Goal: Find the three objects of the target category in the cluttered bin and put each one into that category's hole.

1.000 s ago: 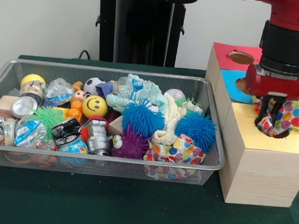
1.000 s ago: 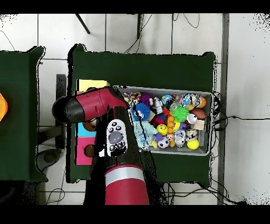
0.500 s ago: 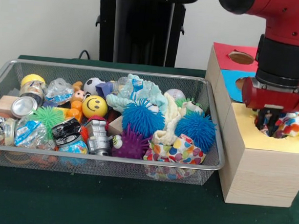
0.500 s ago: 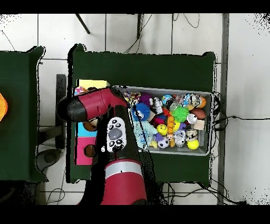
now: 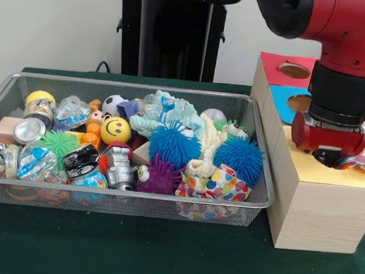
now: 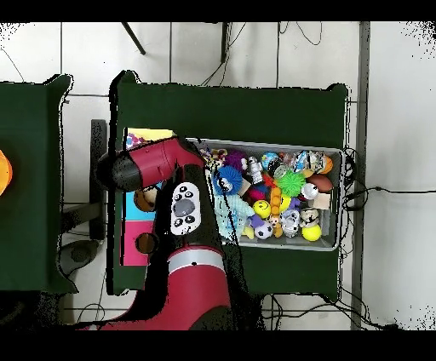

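The wire-mesh bin [image 5: 130,83] holds a jumble of toys; it also shows in the overhead view [image 6: 341,200]. One polka-dot cloth [image 5: 220,183] lies at the bin's front right corner, under a blue spiky ball. My gripper [image 5: 328,161] is pushed down into the hole with the yellow surround [image 5: 314,176] on the wooden box [image 5: 318,212], and its tips are hidden inside. A second polka-dot cloth [image 5: 364,160] shows only as a small fold at the hole's right edge, beside the gripper. A third polka-dot cloth is out of view.
The blue-surround hole [image 5: 297,102] and the red-surround hole [image 5: 295,70] lie behind the yellow one on the same box. The bin also holds a mint-green cloth [image 5: 172,111], a cream cloth [image 5: 208,145], spiky balls, cans and a smiley ball [image 5: 115,130].
My gripper has gone down into the yellow-surround hole, taking the polka-dot cloth with it. Most of the cloth has dropped from sight; only a fold stays at the hole's right edge.
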